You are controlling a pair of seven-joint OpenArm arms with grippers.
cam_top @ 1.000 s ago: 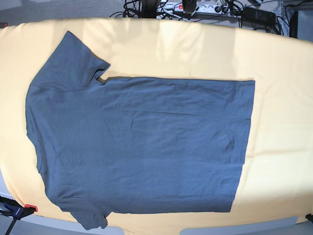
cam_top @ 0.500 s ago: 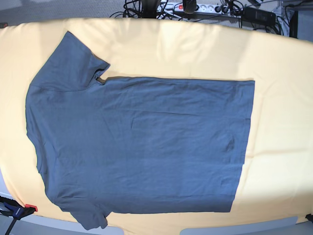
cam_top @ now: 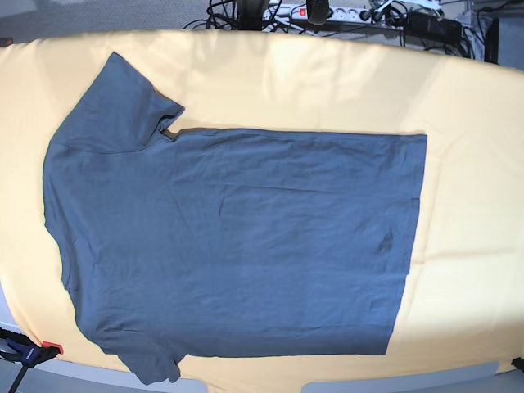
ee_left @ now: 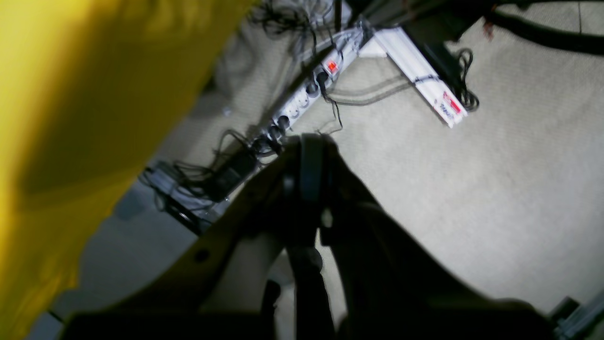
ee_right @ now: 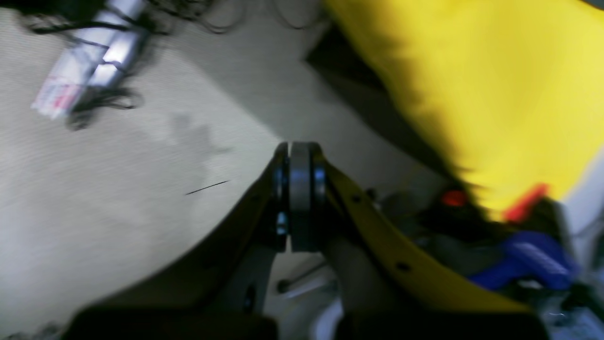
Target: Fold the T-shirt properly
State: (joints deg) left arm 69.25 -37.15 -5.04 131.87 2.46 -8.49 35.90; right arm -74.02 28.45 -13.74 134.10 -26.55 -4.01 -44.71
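The dark blue-grey T-shirt (cam_top: 237,237) lies spread flat on the yellow-orange table cloth (cam_top: 467,205), neck and sleeves to the left, hem to the right. Neither arm shows in the base view. In the left wrist view my left gripper (ee_left: 309,165) is shut with nothing in it, hanging over the carpet beside the cloth's edge (ee_left: 71,118). The right gripper (ee_right: 299,189) is likewise shut and empty, off the table over the floor, with the cloth's corner (ee_right: 495,104) to its right. The shirt is out of sight in both wrist views.
Power strips and tangled cables (cam_top: 344,12) lie on the floor behind the table, also seen as a power strip (ee_left: 306,89) in the left wrist view. A blue-handled clamp with red tips (ee_right: 519,255) grips the cloth's corner; a clamp (cam_top: 29,352) shows at front left.
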